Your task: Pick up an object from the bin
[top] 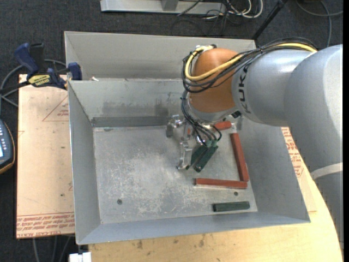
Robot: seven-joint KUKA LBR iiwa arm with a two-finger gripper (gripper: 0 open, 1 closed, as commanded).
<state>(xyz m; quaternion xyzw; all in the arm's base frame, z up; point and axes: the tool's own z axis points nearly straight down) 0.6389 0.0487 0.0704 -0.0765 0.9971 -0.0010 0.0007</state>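
The wrist cover (214, 86) hides one end of the red angle strip (239, 157).

The bin floor (131, 168) on the view's left lies open to me; rightward a red angle (239, 160), a dark block (203, 157) and a dark bar (230, 206) crowd in.

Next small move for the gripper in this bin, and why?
Probably nudge the gripper slightly toward the view's right. The dark green rectangular block lies tilted right beside it, not clearly centred under it. The long red flat bar just below in the view leaves little room, so keep the move small.
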